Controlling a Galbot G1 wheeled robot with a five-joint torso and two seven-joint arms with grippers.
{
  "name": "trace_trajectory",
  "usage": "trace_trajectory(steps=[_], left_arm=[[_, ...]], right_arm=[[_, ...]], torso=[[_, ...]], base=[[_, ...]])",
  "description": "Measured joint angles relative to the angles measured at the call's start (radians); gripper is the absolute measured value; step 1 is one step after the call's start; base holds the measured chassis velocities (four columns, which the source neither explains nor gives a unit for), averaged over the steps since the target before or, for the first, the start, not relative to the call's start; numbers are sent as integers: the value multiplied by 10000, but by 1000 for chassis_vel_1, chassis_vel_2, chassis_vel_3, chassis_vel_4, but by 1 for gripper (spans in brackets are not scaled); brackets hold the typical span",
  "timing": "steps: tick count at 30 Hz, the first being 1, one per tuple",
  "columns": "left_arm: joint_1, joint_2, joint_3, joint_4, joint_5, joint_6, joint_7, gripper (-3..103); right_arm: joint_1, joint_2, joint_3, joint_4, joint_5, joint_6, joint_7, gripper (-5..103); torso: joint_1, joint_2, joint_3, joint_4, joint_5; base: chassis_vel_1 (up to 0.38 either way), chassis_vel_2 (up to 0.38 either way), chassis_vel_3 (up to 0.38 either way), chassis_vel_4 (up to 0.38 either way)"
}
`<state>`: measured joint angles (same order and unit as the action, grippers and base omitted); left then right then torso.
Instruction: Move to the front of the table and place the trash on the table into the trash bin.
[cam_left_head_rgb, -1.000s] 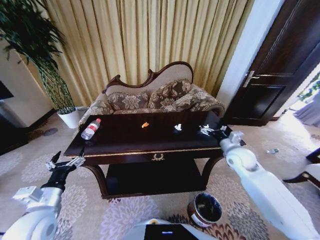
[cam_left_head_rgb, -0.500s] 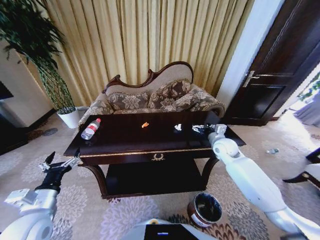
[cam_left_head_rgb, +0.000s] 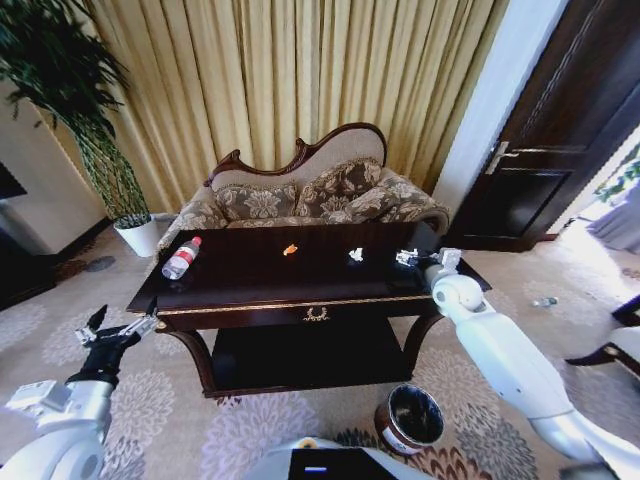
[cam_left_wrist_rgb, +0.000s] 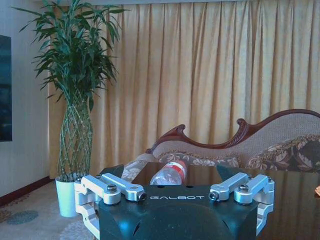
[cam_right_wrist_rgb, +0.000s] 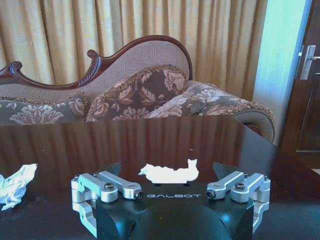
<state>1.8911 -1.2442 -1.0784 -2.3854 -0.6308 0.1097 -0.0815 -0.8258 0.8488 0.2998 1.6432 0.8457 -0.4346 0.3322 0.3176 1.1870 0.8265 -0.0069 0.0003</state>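
Trash was all on the bench (cam_left_head_rgb: 300, 285) at this point, nothing binned. The robot stood at the bench's front, so the driving part looked done, but the bin (cam_left_head_rgb: 409, 418) at the lower right of the head view, on the carpet below the bench's right front corner, showed only its black liner; I could not see anything inside.

Four pieces waited, by my count. The bottle (cam_left_head_rgb: 181, 258) lay on its side at the bench's left end. The orange scrap (cam_left_head_rgb: 290, 249) sat near the back edge around the middle. One white paper bit (cam_left_head_rgb: 356, 255) lay right of that, and a second paper bit (cam_left_head_rgb: 406, 258) lay further right, just at the right claw.

And the right claw (cam_left_head_rgb: 418, 260) was the one at work, low over the bench's right end. In its wrist view its jaws stood spread, and the second paper bit (cam_right_wrist_rgb: 169, 173) showed between them, just ahead of the claw body. Whether the fingers touched it, I could not tell. The first paper bit (cam_right_wrist_rgb: 15, 185) sat well off to the side at the lower left of that view. No pinch yet, as far as I judged.

The left claw (cam_left_head_rgb: 112, 330) hung at the lower left of the head view, off the bench's left front corner, also spread and holding nothing. Its wrist view had the bottle (cam_left_wrist_rgb: 170, 173) lying ahead on the bench, apart from it.
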Motion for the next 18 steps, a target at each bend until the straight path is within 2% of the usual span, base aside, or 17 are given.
trace_trajectory(steps=[2, 4, 6, 15, 18], left_arm=[[20, -30, 10, -12, 16, -19, -3, 100], [14, -37, 20, -12, 31, -29, -7, 100], [-11, -41, 58, -12, 60, -47, -23, 100], [-40, -17, 54, -122, 62, -49, -53, 100], [-34, -18, 45, -136, 61, -51, -54, 100]], right_arm=[[-39, -6, 2, -26, -9, 24, 5, 95], [-54, -2, 2, -41, -20, 30, 31, 95], [-60, 35, 0, -95, -34, 47, 68, 89], [-13, 145, 0, -300, -93, 135, 95, 86], [-29, 148, 14, -330, -148, 179, 85, 82]], torso=[[0, -1, 0, 1, 0], [0, 0, 0, 1, 0], [0, 0, 0, -1, 1], [0, 0, 0, 0, 0], [0, 0, 0, 0, 0]], base=[[0, 0, 0, 0], [0, 0, 0, 0], [0, 0, 0, 0], [0, 0, 0, 0], [0, 0, 0, 0]])
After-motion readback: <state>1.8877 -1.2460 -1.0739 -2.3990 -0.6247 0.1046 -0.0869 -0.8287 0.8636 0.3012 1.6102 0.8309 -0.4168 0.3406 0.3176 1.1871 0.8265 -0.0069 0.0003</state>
